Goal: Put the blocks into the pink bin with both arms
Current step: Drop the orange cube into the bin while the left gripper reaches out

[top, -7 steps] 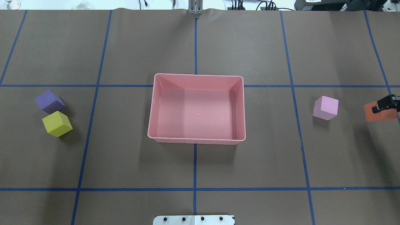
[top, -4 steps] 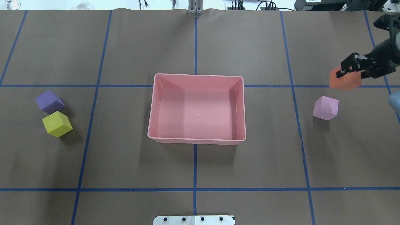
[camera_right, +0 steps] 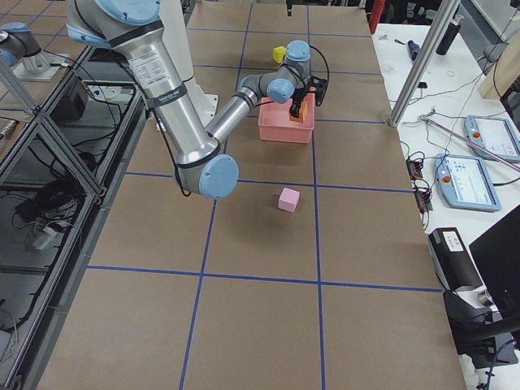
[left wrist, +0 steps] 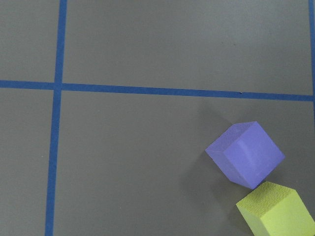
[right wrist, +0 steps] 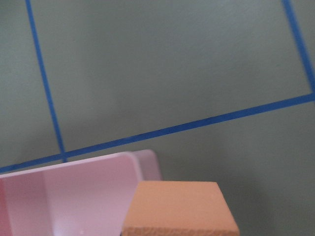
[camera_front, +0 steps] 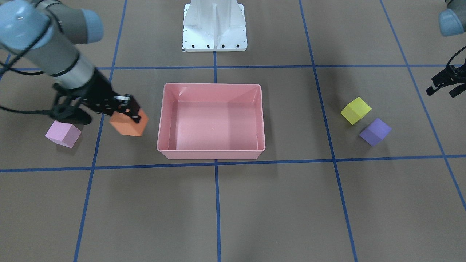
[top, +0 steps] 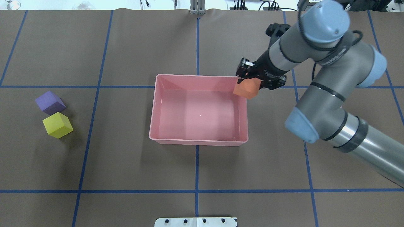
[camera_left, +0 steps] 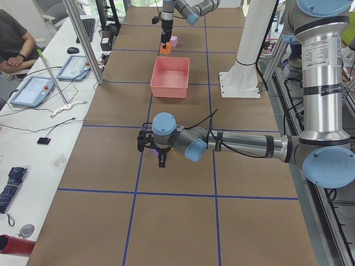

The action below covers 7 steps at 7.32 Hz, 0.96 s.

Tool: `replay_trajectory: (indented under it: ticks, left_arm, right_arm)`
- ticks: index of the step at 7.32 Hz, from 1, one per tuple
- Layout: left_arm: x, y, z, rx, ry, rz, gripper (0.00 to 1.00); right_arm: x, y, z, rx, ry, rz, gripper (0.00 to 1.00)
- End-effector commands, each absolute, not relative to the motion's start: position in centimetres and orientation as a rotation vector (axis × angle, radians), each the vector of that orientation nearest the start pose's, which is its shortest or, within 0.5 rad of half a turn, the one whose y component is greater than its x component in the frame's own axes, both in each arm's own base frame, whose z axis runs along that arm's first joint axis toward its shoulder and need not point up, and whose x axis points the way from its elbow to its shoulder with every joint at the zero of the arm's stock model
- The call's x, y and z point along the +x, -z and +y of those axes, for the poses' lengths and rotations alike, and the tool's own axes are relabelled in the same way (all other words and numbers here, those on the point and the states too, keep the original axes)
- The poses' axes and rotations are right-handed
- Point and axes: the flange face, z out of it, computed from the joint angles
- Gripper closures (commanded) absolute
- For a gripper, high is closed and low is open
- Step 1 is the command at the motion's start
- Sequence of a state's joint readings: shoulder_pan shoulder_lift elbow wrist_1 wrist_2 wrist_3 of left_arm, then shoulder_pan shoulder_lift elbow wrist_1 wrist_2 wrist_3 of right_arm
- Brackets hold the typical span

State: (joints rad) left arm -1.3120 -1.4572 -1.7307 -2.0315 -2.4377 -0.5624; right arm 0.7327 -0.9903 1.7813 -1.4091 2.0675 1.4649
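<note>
The pink bin (top: pixel 195 113) stands empty at the table's middle, also in the front view (camera_front: pixel 211 123). My right gripper (top: pixel 247 82) is shut on the orange block (top: pixel 247 90), held raised by the bin's far right corner; in the front view the right gripper (camera_front: pixel 125 107) and the orange block (camera_front: pixel 130 124) sit just beside the bin. The light pink block (camera_front: pixel 63 133) lies on my right, hidden under the arm in the overhead view. The yellow block (top: pixel 57 125) and the purple block (top: pixel 50 102) lie close together on my left. My left gripper (camera_front: pixel 441 91) is open and empty, above the table beyond them.
The white pedestal base (camera_front: pixel 214 25) stands at my side of the table. Blue tape lines cross the brown table cover. My right arm's elbow and forearm (top: pixel 328 110) span the table's right half. A desk with tablets (camera_left: pixel 39 88) and a seated person run along the far side.
My right arm has swung left from the table's right edge to the bin's far right corner, carrying the orange block. It now covers the light pink block in the overhead view.
</note>
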Motion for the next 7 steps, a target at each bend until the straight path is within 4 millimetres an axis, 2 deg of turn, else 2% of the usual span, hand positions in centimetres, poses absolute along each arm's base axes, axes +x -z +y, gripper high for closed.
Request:
replay_trajectory:
  ticks: [1, 2, 3, 4, 5, 6, 7]
  left_arm:
    - [7.1, -57.5, -47.5, 0.09, 0.059, 0.965, 0.01]
    - [8.7, -56.8, -47.8, 0.07, 0.061, 0.971, 0.01]
    - [12.0, -54.7, -49.2, 0.058, 0.096, 0.955, 0.01]
    - [15.8, -53.6, -49.4, 0.039, 0.144, 0.913, 0.01]
    - [17.0, -53.0, -49.0, -0.014, 0.233, 0.917, 0.01]
    - [19.9, -51.2, -47.7, -0.107, 0.331, 0.933, 0.01]
    - [22.4, -49.9, -47.1, -0.155, 0.36, 0.942, 0.01]
  right_arm:
    - [-46.6, -17.9, -46.5, -0.052, -0.336, -1.055, 1.0]
    - [-48.5, -19.1, -45.7, -0.061, -0.32, -1.025, 0.91]
    - [-49.7, -20.0, -45.4, -0.07, -0.313, -1.004, 0.79]
    - [-50.7, -21.2, -44.6, -0.085, -0.302, -0.981, 0.49]
    - [-51.5, -21.8, -44.4, -0.095, -0.297, -0.968, 0.41]
    - [-51.5, -22.1, -44.1, -0.099, -0.294, -0.964, 0.36]
    - [-51.5, -21.9, -44.1, -0.099, -0.292, -0.968, 0.1]
